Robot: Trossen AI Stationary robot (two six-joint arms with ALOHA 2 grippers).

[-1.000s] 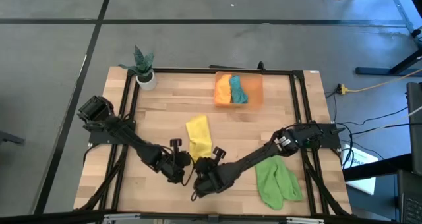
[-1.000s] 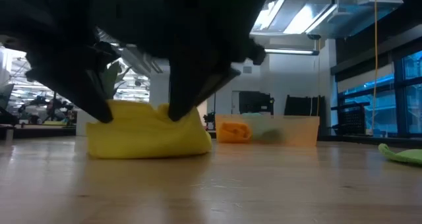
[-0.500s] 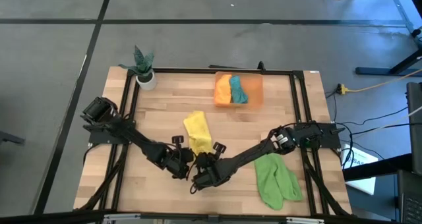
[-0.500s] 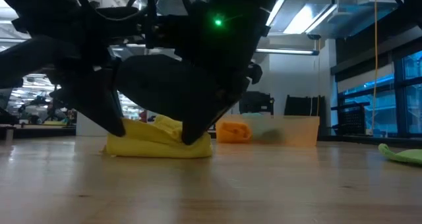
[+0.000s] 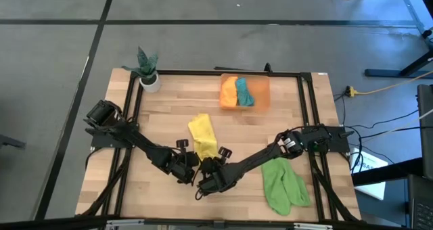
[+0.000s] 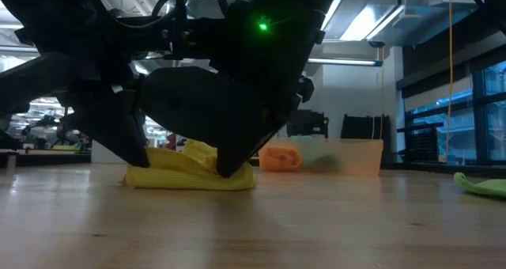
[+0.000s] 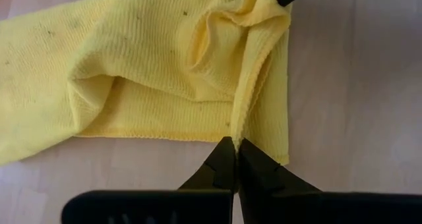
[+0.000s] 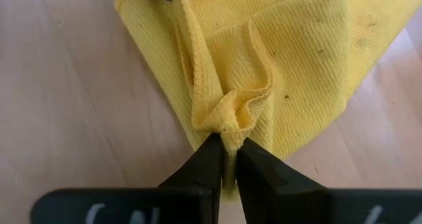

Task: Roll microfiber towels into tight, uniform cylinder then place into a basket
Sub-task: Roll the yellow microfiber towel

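Both arms stretched low toward table centre, left gripper (image 5: 191, 164) pinched closed, right gripper (image 5: 209, 166) pinched with a slight gap

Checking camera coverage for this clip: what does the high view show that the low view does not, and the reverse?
Only the high view shows the potted plant at the table's far left corner, the teal towel beside the orange towel in the basket, and the whole green towel.

Only the low view shows the room behind the table, and how flat the yellow towel lies on the wood.

Both show the left pincer and right pincer at the yellow towel's near edge, the basket, and part of the green towel.
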